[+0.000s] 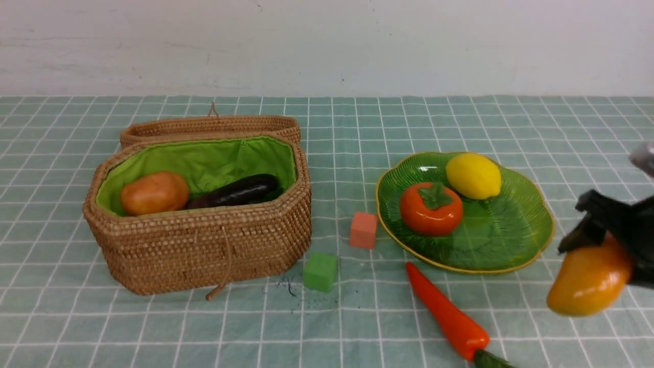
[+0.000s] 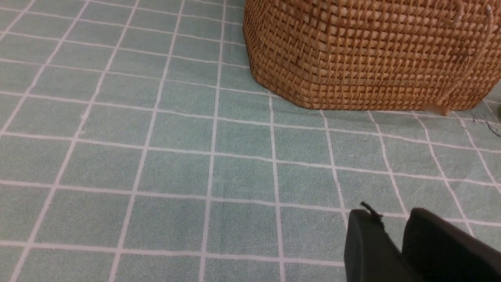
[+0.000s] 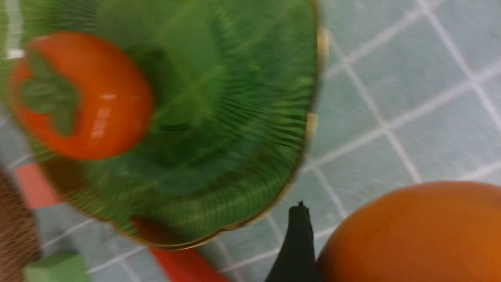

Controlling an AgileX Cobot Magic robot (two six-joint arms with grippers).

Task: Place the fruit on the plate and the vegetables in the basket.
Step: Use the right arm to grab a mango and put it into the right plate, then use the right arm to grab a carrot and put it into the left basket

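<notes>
Inside the green-lined wicker basket [image 1: 204, 245] lie a brown potato and dark eggplant. Right of the glass dish [image 1: 490, 235], the right gripper [image 1: 608, 245] grips a glossy yellow-orange mango [image 1: 587, 281]; only the left wrist view shows the left fingertips [image 2: 364, 235], nearly together.

Potato, eggplant in basket, persimmon, lemonpotato [image 1: 155, 193] and eggplant [image 1: 237, 190] in basket [image 1: 204, 250], lemon [image 1: 473, 176]

Grey-green cloth [image 1: 204, 332], white grid; dark squiggle [image 1: 288, 287] beside the green cube [image 1: 320, 272]. Basket [image 1: 204, 250] sits left, plate [image 1: 490, 245] right, pink cube [image 1: 363, 230] just beside the plate's left rim. Carrot [image 1: 449, 318] lies slantwise on the plate's near side, green stem towards the robot.
</notes>
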